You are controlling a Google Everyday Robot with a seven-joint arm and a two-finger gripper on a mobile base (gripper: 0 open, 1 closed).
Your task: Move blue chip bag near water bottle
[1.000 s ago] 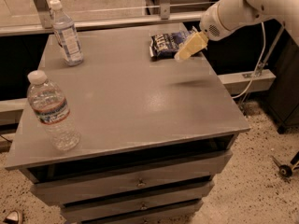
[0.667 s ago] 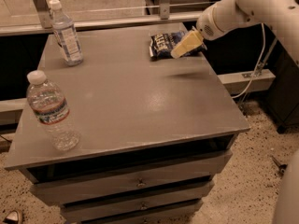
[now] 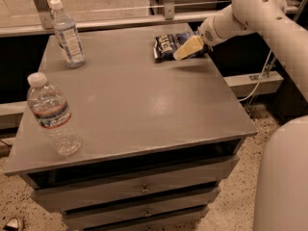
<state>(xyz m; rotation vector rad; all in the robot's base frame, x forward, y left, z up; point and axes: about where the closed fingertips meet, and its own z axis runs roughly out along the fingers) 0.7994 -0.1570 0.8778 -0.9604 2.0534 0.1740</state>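
Observation:
The blue chip bag (image 3: pixel 166 44) lies flat at the back right of the grey table (image 3: pixel 144 100), crinkled, with white lettering. My gripper (image 3: pixel 188 47), with yellowish tips, reaches in from the right and sits over the bag's right end, touching or just above it. The water bottle (image 3: pixel 50 115), clear and ribbed with a white cap and a red-and-blue striped band, stands upright at the front left corner, far from the bag.
A second clear bottle (image 3: pixel 68 33) with a tall white-and-light-blue label stands at the back left. The table has drawers (image 3: pixel 139 189) below its front edge. A rail (image 3: pixel 120 20) runs behind the table. My white arm (image 3: pixel 269 18) spans the right side.
My gripper has moved a little to the left, further over the bag's right end. The bag and both bottles have not moved.

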